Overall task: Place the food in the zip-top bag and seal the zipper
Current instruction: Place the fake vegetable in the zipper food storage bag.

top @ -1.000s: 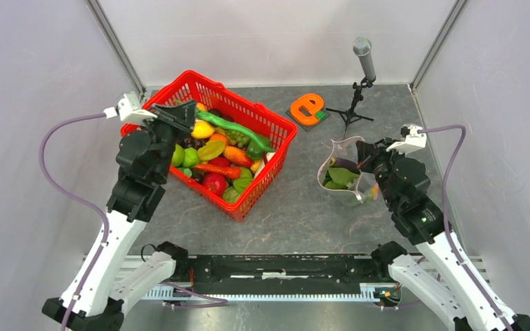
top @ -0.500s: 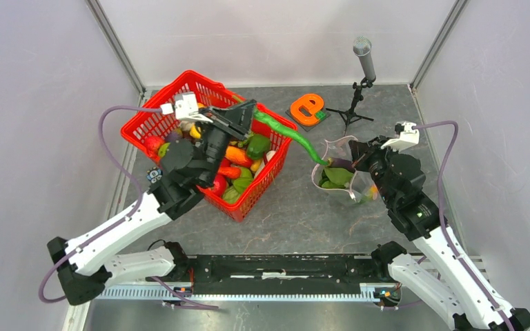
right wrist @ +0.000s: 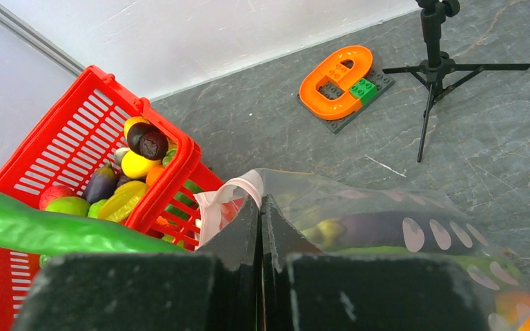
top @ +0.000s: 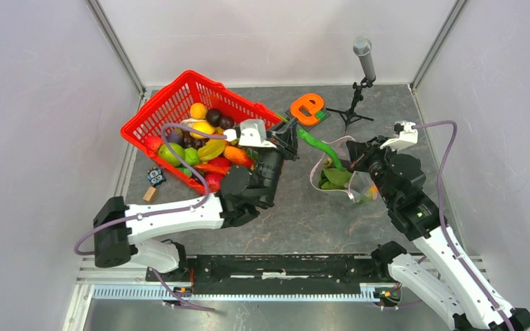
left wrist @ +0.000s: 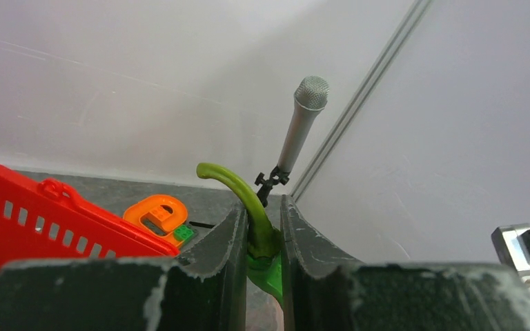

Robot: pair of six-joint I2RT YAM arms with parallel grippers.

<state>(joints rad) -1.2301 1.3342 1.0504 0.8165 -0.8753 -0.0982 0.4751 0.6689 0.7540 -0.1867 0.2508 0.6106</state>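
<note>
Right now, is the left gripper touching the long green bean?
Touching. The left wrist view shows the left gripper clamped on the long green bean, pressed against both its sides.

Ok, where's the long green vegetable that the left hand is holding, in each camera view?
Top external: the long green vegetable sits right of centre, between the left hand and the zip-top bag.
Left wrist: bottom centre, clamped between the fingers, curling up-left.
Right wrist: lower left edge, across the red basket.
Shared landmark: the orange e-shaped block.
</note>
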